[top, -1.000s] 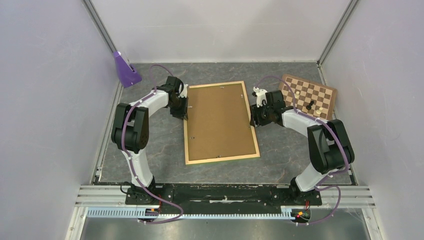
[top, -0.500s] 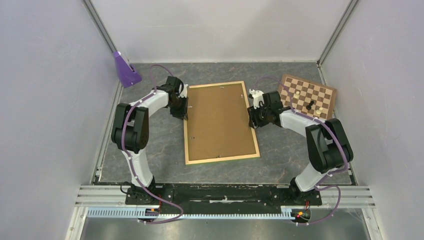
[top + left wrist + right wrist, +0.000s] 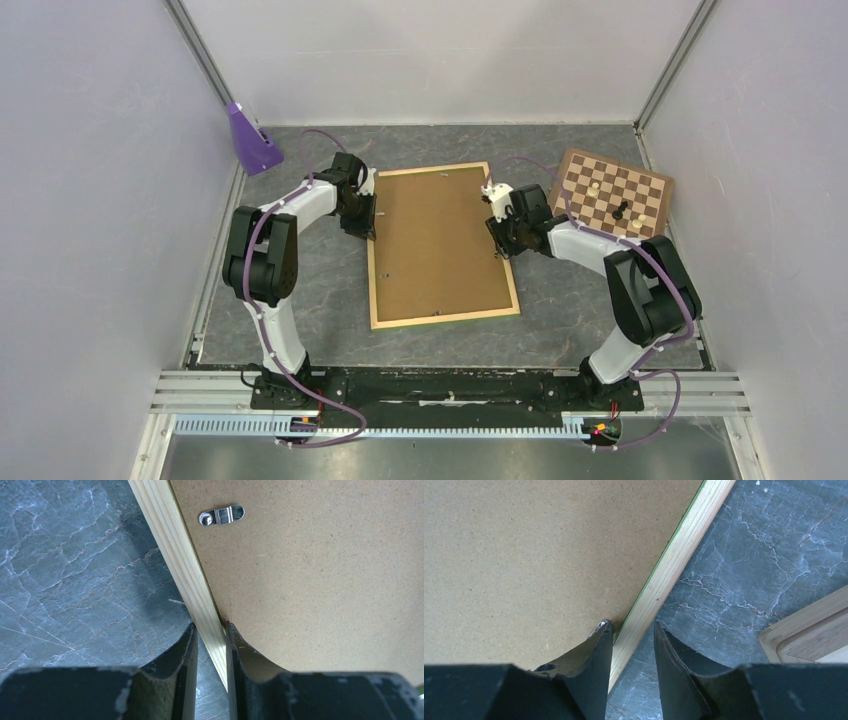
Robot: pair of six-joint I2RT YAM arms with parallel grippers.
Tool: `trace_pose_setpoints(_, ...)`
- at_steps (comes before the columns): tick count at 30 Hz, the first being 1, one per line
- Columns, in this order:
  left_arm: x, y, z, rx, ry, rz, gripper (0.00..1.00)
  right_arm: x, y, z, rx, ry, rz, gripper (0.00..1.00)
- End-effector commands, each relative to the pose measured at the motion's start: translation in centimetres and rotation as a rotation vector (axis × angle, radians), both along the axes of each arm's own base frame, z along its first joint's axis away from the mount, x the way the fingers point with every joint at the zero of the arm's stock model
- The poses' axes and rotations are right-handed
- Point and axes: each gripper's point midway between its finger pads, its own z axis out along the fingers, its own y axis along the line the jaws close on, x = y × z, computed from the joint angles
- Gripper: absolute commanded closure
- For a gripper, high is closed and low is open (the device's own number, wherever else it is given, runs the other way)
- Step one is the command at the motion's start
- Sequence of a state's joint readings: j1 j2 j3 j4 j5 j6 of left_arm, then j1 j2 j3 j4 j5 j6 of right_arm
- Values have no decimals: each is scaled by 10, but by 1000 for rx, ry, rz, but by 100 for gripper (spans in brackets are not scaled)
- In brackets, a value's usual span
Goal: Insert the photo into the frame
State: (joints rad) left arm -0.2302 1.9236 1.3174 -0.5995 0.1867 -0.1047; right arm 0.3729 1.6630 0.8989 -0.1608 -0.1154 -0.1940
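The frame [image 3: 445, 317] lies back up in the middle of the table, its pale wood rails around a brown hardboard panel [image 3: 435, 240]. The photo is not in view. My left gripper [image 3: 372, 222] is at the frame's left rail [image 3: 175, 545]. In the left wrist view this gripper [image 3: 210, 626] is shut on that rail, one finger outside it and one on the panel side. My right gripper [image 3: 497, 232] straddles the right rail [image 3: 679, 550]. In the right wrist view it [image 3: 631, 624] is open, with a gap between the rail and its outer finger.
A brown-and-cream chessboard [image 3: 612, 192] with a few pieces lies at the back right, its corner [image 3: 809, 630] close to my right gripper. A purple object [image 3: 250, 140] stands at the back left. A metal turn tab [image 3: 221, 515] sits on the panel near the left rail.
My right gripper has turned at the frame's right rail and its jaws have narrowed. The left arm and the frame have not moved.
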Motion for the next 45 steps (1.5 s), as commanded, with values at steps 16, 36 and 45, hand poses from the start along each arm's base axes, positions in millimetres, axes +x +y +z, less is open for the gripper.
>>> trace_pose_setpoints(16, 14, 6, 25, 23, -90, -58, 98, -9, -33, -8, -331, -44, 59, 67)
trace_pose_setpoints(36, 12, 3, 28, 8, -95, -62, 98, -54, -33, -67, -318, 147, 82, 68)
trace_pose_setpoints(45, 12, 4, 30, 8, -99, -61, 98, -72, -35, -83, -311, 201, 94, 68)
